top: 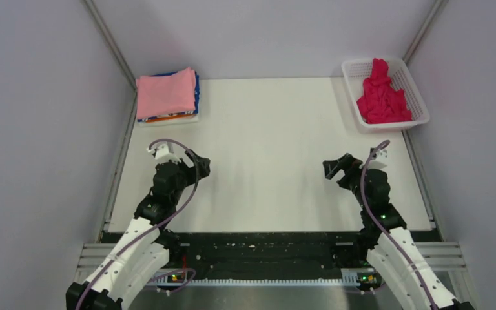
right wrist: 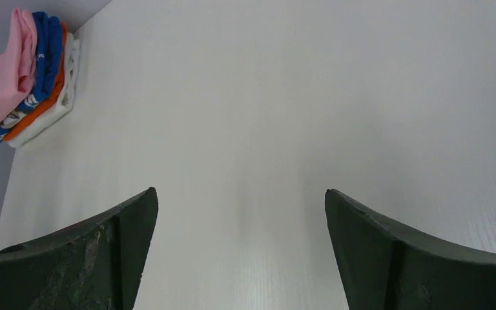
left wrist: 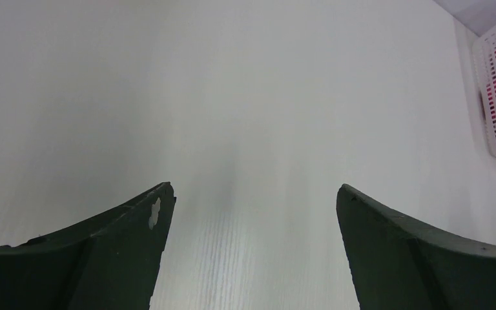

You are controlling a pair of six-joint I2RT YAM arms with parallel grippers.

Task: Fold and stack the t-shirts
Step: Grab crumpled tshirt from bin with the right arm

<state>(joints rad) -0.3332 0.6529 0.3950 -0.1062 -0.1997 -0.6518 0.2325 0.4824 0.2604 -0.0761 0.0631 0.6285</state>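
A: Where are the shirts?
B: A folded stack [top: 166, 97] sits at the table's [top: 265, 129] far left corner, with the pink shirt [top: 166, 90] on top and blue, orange and white beneath. The red shirt [top: 382, 97] lies crumpled in the basket [top: 354, 68] at the table's far right corner.
A: And the arms?
B: The left gripper [top: 200, 165] and right gripper [top: 333, 169] hover over the table's near half, well apart from each other. Both have their fingers spread wide and hold nothing.

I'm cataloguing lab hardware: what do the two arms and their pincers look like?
The left arm and right arm have white lower shells, black upper joints and a purple cable looped alongside. The left pincer and right pincer are black with curved wedge fingers; one left-pincer finger carries a white chip.
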